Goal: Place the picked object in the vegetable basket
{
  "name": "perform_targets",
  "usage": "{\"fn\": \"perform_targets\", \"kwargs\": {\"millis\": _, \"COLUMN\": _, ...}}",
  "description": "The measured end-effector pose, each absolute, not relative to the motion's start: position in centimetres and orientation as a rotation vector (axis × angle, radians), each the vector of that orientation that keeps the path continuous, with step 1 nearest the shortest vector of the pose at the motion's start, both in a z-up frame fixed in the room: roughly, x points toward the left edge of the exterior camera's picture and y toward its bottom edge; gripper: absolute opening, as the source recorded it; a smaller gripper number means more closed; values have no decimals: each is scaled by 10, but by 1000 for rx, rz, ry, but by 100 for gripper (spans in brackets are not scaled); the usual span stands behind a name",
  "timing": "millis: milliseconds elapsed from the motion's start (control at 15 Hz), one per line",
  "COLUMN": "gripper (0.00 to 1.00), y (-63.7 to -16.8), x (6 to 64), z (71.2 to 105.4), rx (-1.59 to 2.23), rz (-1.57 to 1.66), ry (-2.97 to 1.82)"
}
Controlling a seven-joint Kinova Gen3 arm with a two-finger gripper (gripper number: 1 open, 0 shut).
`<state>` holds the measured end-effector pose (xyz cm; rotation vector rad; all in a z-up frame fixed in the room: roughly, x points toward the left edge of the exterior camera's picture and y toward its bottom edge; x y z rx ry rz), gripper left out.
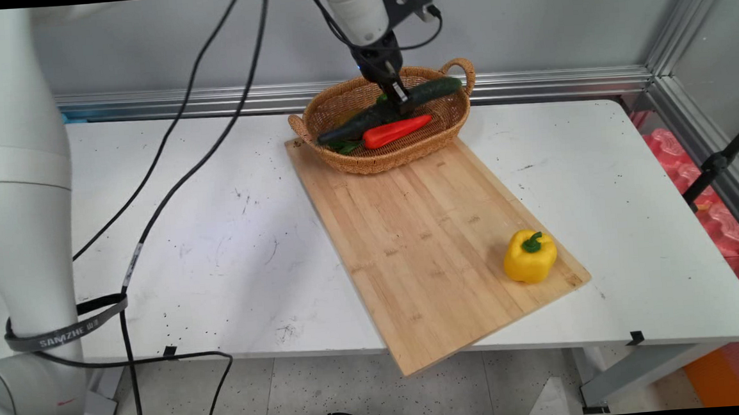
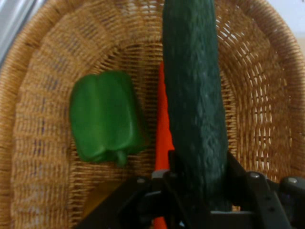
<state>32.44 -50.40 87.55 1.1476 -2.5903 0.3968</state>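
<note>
My gripper (image 1: 399,98) reaches down into a woven wicker basket (image 1: 448,132) at the far end of the cutting board and is shut on a long dark green cucumber (image 1: 430,90). In the hand view the cucumber (image 2: 195,95) runs up from between the fingers (image 2: 172,162), just above the basket's floor. A red pepper (image 1: 397,131) lies in the basket beside it; only a red strip of the pepper (image 2: 163,138) shows past the cucumber. A green bell pepper (image 2: 106,117) rests in the basket to the left of the cucumber.
A long wooden cutting board (image 1: 423,243) lies diagonally across the white table (image 1: 217,242), overhanging the near edge. A yellow bell pepper (image 1: 529,256) stands near the board's right corner. Black cables (image 1: 170,194) hang over the table's left half.
</note>
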Motion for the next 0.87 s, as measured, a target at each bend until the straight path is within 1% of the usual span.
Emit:
{"fn": "perform_targets", "kwargs": {"millis": 533, "gripper": 0, "y": -518, "x": 308, "z": 850, "rx": 1157, "rz": 336, "ry": -2656}}
{"fn": "perform_targets", "kwargs": {"millis": 600, "gripper": 100, "y": -519, "x": 307, "z": 849, "rx": 1155, "rz": 333, "ry": -2662}}
{"fn": "perform_targets", "kwargs": {"millis": 867, "gripper": 100, "y": -523, "x": 305, "z": 848, "rx": 1137, "rz": 337, "ry": -2675}}
